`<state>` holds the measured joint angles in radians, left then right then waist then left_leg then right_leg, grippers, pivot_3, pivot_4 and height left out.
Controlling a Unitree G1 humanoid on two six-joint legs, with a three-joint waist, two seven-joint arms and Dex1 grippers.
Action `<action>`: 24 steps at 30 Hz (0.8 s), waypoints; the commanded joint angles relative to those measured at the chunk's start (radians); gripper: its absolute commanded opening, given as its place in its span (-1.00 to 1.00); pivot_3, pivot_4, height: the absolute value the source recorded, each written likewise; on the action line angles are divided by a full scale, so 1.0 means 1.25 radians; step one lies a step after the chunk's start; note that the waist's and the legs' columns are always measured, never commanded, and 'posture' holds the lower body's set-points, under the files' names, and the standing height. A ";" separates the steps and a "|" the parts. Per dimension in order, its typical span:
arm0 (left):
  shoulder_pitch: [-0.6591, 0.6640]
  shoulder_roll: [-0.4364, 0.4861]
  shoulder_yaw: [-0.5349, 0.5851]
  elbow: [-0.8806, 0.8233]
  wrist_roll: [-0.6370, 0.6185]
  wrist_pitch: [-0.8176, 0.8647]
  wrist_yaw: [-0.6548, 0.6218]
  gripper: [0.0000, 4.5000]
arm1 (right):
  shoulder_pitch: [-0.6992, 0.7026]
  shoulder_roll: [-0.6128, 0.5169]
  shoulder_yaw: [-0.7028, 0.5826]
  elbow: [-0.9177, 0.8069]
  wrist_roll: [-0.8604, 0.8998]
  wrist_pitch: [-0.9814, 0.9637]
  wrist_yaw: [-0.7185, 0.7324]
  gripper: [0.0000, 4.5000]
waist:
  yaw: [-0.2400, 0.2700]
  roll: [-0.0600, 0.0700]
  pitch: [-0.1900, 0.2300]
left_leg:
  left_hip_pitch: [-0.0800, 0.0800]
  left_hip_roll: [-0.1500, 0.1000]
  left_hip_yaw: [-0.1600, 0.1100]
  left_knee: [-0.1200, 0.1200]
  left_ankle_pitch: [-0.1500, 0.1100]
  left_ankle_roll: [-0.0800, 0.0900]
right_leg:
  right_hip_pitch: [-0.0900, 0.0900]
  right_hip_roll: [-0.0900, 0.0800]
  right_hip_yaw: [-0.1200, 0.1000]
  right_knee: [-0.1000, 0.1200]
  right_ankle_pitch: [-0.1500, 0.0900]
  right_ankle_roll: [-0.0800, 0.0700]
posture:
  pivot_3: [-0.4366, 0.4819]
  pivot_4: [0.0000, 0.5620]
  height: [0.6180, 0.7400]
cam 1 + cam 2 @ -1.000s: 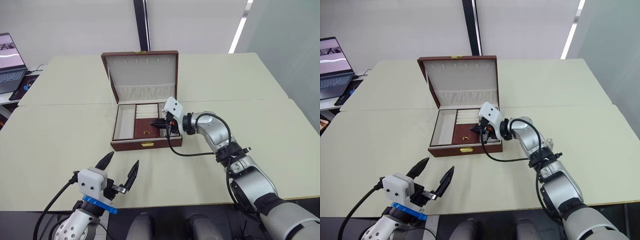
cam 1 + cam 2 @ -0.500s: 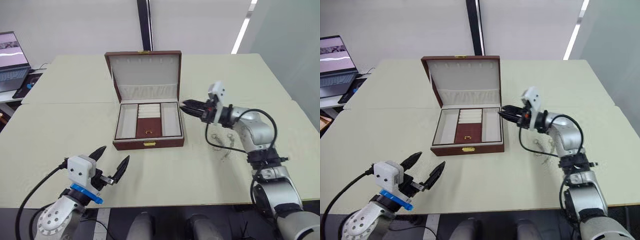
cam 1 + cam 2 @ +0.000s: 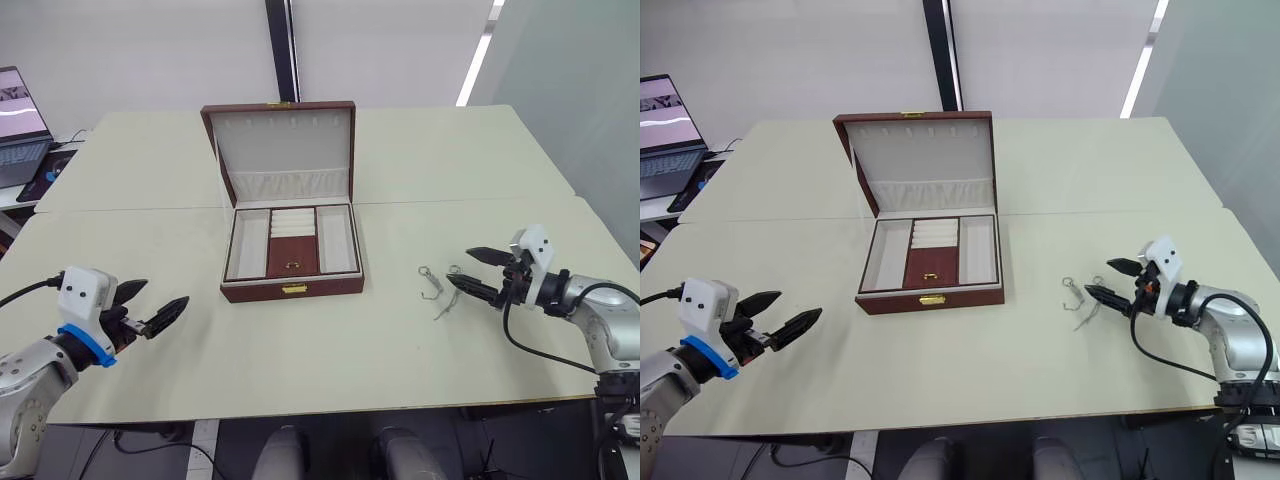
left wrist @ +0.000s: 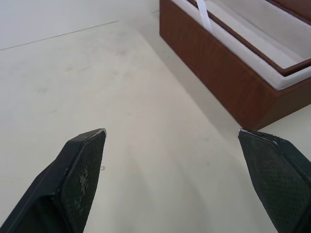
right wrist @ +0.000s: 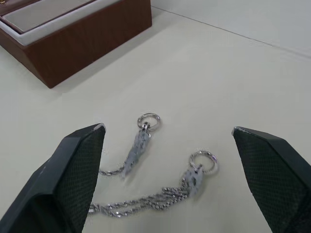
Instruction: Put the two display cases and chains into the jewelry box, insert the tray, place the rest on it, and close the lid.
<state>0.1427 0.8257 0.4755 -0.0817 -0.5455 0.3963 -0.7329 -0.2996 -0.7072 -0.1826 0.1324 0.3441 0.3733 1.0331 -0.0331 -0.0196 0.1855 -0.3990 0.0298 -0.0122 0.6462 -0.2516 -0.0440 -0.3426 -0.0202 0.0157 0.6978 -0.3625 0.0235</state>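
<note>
The jewelry box [image 3: 292, 290] stands open mid-table, its lid [image 3: 280, 140] upright behind it. The tray [image 3: 342, 240] sits in it, with cream compartments, ring rolls and a dark red centre holding a small gold piece [image 3: 292, 265]. Two silvery chains [image 3: 431, 282] [image 3: 447, 303] lie on the table right of the box. In the right wrist view, the ringed chains [image 5: 138, 145] [image 5: 160, 198] lie just ahead of the fingers. My right gripper [image 3: 460, 267] is open, just right of them. My left gripper [image 3: 166, 292] is open, low at the front left. The two display cases are out of view.
A laptop [image 3: 20, 120] sits on a side desk at the far left. The box's left front corner [image 4: 252, 97] lies ahead of my left gripper. A seam [image 3: 480, 201] crosses the table behind the chains.
My right gripper has pulled out of the box, swung right and opened beside the chains. My left arm has moved out to the left.
</note>
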 commanded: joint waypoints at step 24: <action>-0.057 0.015 0.103 0.175 0.052 -0.103 -0.030 1.00 | 0.069 -0.046 -0.072 0.146 -0.007 -0.141 -0.042 0.98 | 0.001 0.000 0.000 | 0.000 0.000 0.000 0.000 0.000 0.000 | 0.000 0.000 0.000 0.000 0.000 0.000 | -0.05 -0.47 1.00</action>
<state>0.0725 0.8464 0.5639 0.1618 -0.4772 0.2830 -0.7744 -0.2005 -0.7494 -0.2551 0.3312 0.3317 0.2095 0.9816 -0.0325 -0.0197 0.1854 -0.3991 0.0300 -0.0117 0.6461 -0.2517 -0.0440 -0.3426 -0.0204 0.0158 0.6978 -0.3625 0.0235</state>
